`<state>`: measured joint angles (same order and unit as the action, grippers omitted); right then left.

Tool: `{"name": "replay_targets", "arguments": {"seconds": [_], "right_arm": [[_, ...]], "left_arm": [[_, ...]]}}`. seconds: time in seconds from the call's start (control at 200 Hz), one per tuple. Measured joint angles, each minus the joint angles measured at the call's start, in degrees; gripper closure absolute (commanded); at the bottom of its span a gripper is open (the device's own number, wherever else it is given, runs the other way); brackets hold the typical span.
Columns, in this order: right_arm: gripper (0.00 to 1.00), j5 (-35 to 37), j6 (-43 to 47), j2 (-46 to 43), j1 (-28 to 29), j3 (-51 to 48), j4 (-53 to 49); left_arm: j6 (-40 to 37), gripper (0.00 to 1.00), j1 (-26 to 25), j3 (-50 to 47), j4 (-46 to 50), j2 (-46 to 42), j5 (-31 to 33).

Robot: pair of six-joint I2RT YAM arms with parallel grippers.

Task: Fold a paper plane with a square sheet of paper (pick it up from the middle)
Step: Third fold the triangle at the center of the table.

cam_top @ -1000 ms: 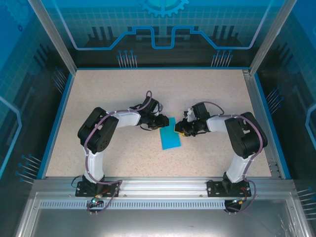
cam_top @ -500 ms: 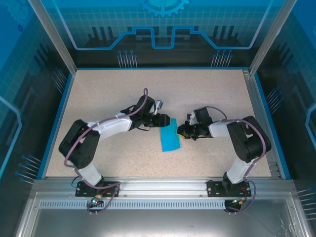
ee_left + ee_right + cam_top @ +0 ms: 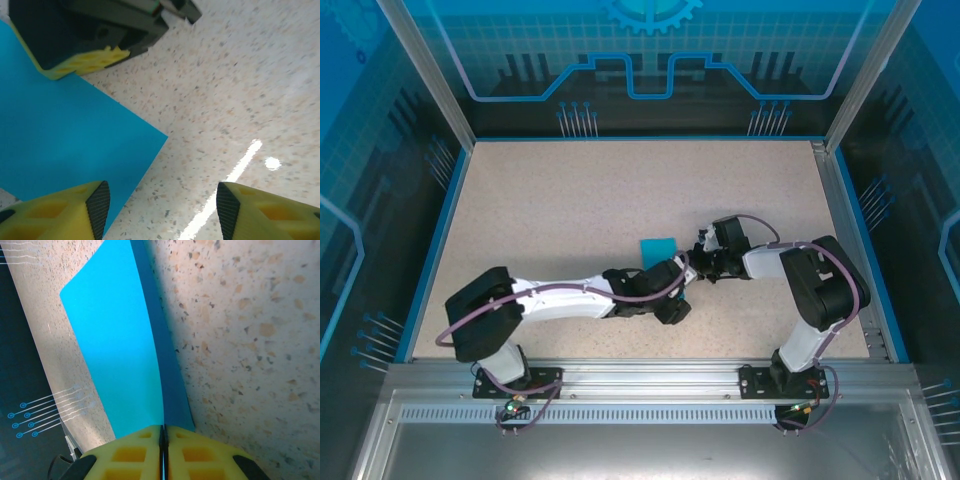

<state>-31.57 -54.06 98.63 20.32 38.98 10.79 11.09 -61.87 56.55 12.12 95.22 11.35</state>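
Paper, teal: one edge pinched between the closed jaws of my right gripper, raised there, the rest sloping down to the table. My left gripper hangs close above, jaws apart and empty, one finger over the paper's edge, the other over bare table.

Left arm reaches across square sheet of paper (far corner showing); right gripper beside it.
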Motion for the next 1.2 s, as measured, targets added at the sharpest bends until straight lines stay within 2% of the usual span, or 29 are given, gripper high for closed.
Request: {"name": "replay_targets", "arguments": {"seconds": [0.3, 0.48, 0.635, 0.745, 1.05, 1.12, 1.2], "right_arm": [[0.88, 0.00, 0.02, 0.00, 0.00, 0.02, -0.22], [0.88, 0.00, 0.02, 0.00, 0.00, 0.11, -0.63], [0.87, -0.02, 0.04, 0.00, 0.00, 0.85, -0.90], [0.87, 0.00, 0.04, 0.00, 0.00, 1.01, -0.96], [0.86, 0.00, 0.11, 0.00, 0.00, 1.20, -1.92], [0.85, 0.00, 0.26, 0.00, 0.00, 1.20, -2.01], [0.85, -0.07, 0.48, 0.00, 0.00, 1.25, -2.32]], "left_arm": [[-2.56, 0.36, -3.58, 4.22, 1.42, 7.15, 10.43], [-3.58, 0.37, -3.61, 5.31, 1.40, 8.94, 12.83], [-3.80, 0.41, -3.67, 5.55, 1.57, 9.86, 13.40], [-3.98, 0.52, -3.67, 5.66, 1.57, 9.88, 14.10], [-3.54, 0.95, -3.67, 5.66, 1.14, 9.84, 16.85], [-3.37, 1.00, -3.65, 5.57, 0.98, 9.60, 17.16], [-3.52, 1.00, -3.54, 5.03, 0.66, 8.85, 17.18]]}}
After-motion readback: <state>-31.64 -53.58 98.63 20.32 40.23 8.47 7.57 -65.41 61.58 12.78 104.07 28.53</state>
